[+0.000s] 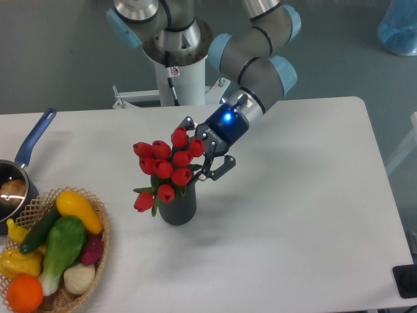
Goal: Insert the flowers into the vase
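Note:
The red tulip flowers [167,163] stand with their stems down in the dark grey ribbed vase [177,208], left of the table's middle. The bunch leans left, and one bloom droops over the vase's left rim. My gripper [204,147] hovers just up and to the right of the vase, beside the blooms. Its two fingers are spread wide apart, one above the bunch and one to its right, and nothing is pinched between them. The stems inside the vase are hidden.
A wicker basket [99,242] of vegetables sits at the front left. A blue-handled saucepan [31,144] lies at the left edge behind it. The arm's white base [177,78] rises behind the table. A blue bag [399,27] lies on the floor at the top right.

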`<state>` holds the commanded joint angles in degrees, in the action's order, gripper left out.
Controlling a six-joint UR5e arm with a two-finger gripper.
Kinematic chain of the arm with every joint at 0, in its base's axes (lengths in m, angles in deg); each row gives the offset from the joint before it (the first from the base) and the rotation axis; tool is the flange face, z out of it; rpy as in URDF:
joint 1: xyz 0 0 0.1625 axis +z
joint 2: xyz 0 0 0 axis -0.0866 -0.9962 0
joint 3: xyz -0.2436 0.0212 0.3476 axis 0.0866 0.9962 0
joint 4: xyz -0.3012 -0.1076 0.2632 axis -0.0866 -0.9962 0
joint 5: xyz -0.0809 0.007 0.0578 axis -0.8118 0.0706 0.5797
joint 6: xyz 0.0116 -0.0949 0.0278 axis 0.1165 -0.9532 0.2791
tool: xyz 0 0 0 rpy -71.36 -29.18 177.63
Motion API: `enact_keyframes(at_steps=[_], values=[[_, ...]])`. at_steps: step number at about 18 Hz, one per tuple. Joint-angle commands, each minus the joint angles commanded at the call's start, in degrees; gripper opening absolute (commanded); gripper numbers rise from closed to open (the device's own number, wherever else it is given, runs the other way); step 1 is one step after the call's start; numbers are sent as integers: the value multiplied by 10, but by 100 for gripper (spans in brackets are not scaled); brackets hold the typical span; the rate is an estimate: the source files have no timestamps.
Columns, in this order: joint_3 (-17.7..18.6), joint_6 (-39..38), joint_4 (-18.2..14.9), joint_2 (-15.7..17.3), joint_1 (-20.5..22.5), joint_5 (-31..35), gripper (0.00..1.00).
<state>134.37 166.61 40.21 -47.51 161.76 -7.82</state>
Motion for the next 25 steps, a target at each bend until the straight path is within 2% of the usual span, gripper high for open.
enact_keyframes(at_steps=[3,5,12,14,16,17,21,25], values=[[1,0,0,4,-2,14,100],[4,2,0,11,-1,62,100],[4,-8,-7,57,4,125,100],[0,-9,-8,69,7,190,100],[-3,-18,-8,90,23,294,100],[-7,-32,-9,103,31,316,100],[-61,-105,-7,139,61,370,100],[-112,-124,-11,170,119,407,100]])
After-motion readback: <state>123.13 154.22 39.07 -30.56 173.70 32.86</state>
